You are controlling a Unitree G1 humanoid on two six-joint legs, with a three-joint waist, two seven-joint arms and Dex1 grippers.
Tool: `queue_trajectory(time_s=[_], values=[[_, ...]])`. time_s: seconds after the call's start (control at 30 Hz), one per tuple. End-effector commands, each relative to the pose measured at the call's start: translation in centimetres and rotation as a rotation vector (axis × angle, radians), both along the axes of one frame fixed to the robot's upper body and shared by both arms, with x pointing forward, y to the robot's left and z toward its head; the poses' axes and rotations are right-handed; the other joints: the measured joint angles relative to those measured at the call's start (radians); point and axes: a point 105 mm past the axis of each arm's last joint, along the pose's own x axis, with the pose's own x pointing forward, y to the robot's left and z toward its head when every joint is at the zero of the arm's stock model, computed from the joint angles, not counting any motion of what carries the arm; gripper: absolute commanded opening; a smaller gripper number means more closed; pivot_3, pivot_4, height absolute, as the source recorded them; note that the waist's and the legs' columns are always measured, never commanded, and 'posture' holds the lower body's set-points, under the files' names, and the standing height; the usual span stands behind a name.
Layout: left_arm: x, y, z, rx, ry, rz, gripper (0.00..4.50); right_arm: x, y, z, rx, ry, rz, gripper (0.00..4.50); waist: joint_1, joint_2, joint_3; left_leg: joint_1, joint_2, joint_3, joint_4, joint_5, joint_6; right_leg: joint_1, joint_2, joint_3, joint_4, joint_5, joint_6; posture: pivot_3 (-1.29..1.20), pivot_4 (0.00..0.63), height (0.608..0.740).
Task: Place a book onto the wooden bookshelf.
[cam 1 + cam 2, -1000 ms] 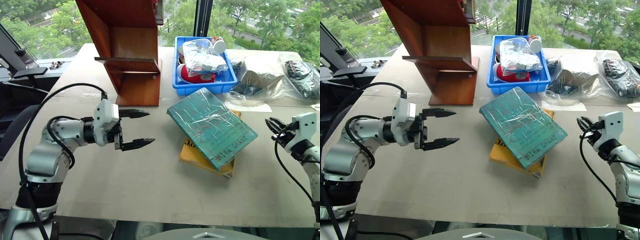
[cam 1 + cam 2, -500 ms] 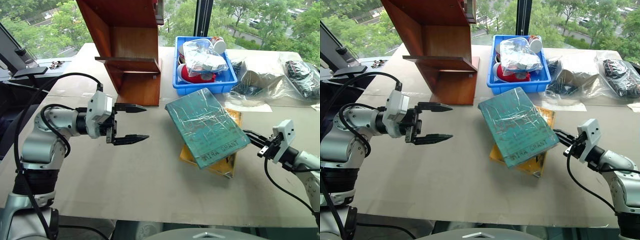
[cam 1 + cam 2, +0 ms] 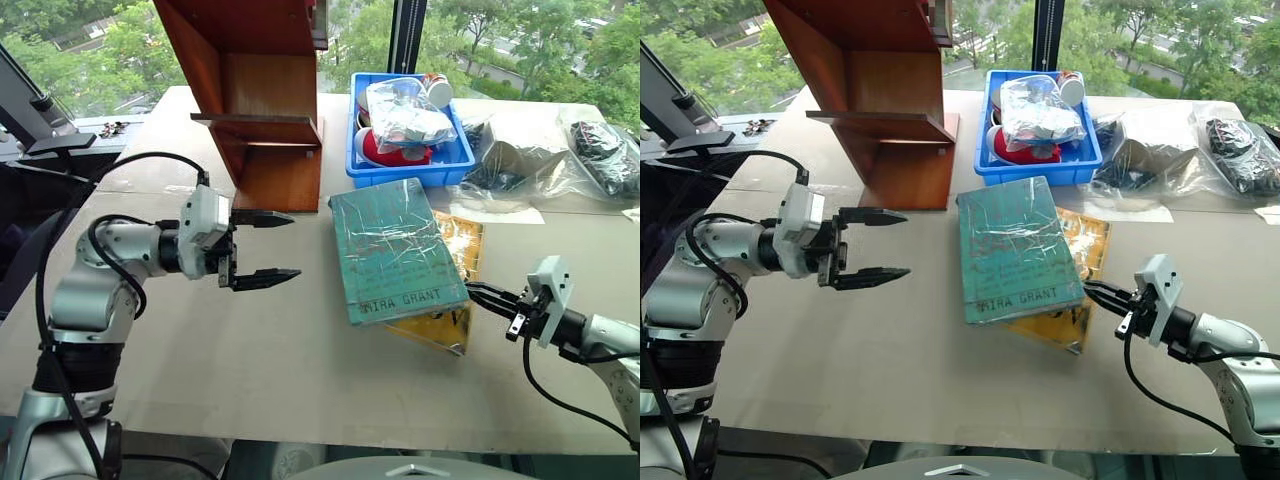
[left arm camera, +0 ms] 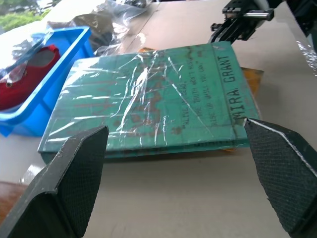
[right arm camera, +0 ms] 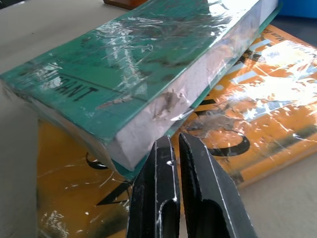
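The book (image 3: 394, 248) lies flat on the yellow-orange book (image 3: 452, 300), just beside the wooden bookshelf (image 3: 262, 100) on the tabletop (image 3: 300, 370). It looks stiff, broad and fairly heavy, and its clear wrap is likely slippery, so an overhanging edge is the best hold. The right hand (image 3: 476, 294), fingers pressed together, noses against its page-side corner. The left hand (image 3: 268, 246) hangs wide apart between bookshelf and book. The blue bin (image 3: 400, 172) sits just behind the book; the path to the bookshelf looks free.
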Motion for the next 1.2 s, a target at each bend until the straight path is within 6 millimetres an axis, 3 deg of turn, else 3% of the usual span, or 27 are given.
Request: queue_trajectory(time_s=[0.03,0.23,0.33,0.57,0.73,0.93,1.03,1.2], values=[[0.1,-1.1,-1.4,-0.072,0.147,0.121,4.50,-0.8,-2.6,2.9,0.011,-0.080,-0.038,0.93,0.002,0.000,0.000,0.000,0.000,0.000,0.000,0.000,0.000,0.000,0.000,0.000,0.000,0.000,0.000,0.00,0.150,0.740],[-0.5,-2.7,-5.7,-0.111,0.511,0.311,4.50,-3.3,-3.5,6.7,0.046,-0.093,0.011,3.25,0.001,0.000,0.001,-0.001,0.000,-0.003,0.001,0.000,0.000,0.000,0.000,-0.002,0.001,0.000,0.000,0.00,0.150,0.740],[1.2,-3.8,-6.1,-0.282,0.716,0.439,4.50,-4.6,-2.9,8.3,0.070,-0.077,0.062,4.43,0.000,-0.002,0.001,0.002,0.000,-0.003,0.001,0.000,0.000,0.002,0.001,-0.002,0.002,0.000,0.001,0.00,0.150,0.740],[2.3,-7.7,-6.1,-0.505,1.133,0.396,4.50,-5.5,-1.6,10.0,0.107,-0.085,0.086,4.43,-0.003,-0.008,0.002,0.005,-0.001,-0.009,0.005,0.000,0.000,0.009,0.000,-0.006,0.004,-0.002,0.004,0.00,0.150,0.740],[3.2,-8.7,-7.4,-0.510,1.259,0.435,4.50,-5.9,-0.7,10.8,0.116,-0.079,0.119,4.43,-0.002,-0.009,0.002,0.005,-0.003,-0.010,0.004,0.000,0.000,0.009,0.000,-0.006,0.002,0.000,0.000,0.00,0.150,0.740],[3.4,-9.1,-8.2,-0.505,1.335,0.442,4.50,-6.2,-1.2,11.1,0.103,-0.069,0.106,4.43,0.003,-0.009,0.002,0.004,-0.004,-0.010,0.003,0.000,0.000,0.009,-0.002,-0.006,0.001,0.000,0.000,0.00,0.150,0.740],[3.5,-9.5,-7.8,-0.545,1.357,0.415,3.75,-6.4,-1.1,11.2,0.104,-0.063,0.117,4.50,0.004,-0.009,0.002,0.005,-0.004,-0.010,0.003,0.000,0.000,0.010,-0.002,-0.006,0.001,0.000,0.000,0.00,0.150,0.740],[3.6,-9.3,-7.3,-0.543,1.335,0.424,1.22,-6.8,-1.7,10.9,0.078,-0.030,0.129,4.50,0.003,-0.010,0.002,0.004,-0.004,-0.010,0.003,0.000,0.000,0.009,-0.002,-0.006,0.000,0.000,0.000,0.00,0.150,0.740]])
